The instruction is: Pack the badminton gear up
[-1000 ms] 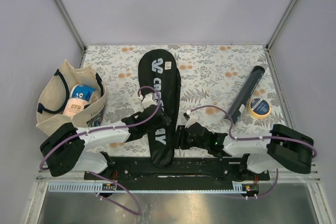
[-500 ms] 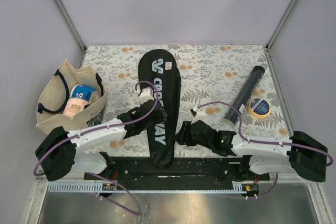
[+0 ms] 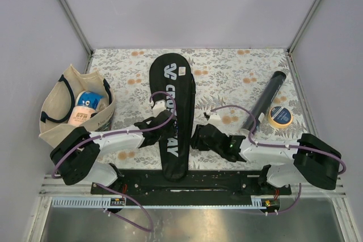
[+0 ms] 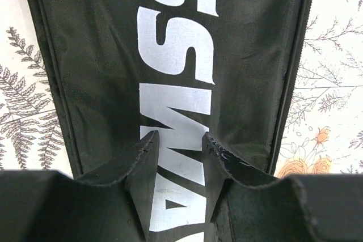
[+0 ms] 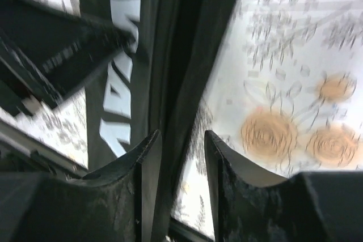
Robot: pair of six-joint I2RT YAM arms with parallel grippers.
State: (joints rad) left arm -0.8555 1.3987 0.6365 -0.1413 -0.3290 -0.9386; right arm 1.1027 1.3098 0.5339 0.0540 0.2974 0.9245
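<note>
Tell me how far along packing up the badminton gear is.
Done: nothing confirmable; what the cover holds is hidden. In hand: left gripper and right gripper sit at its lower part, jaws apart. Left: the tube lies unpacked on the table beside the tape roll.

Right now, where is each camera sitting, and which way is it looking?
Top external: high behind the robot, looking down at the table; left arm and right arm show.
Left wrist: on the left arm, looking past the left claw at lettering on the cover.
Right wrist: on the right arm, looking past the right claw along the cover's edge.
All three share the cover.
</note>
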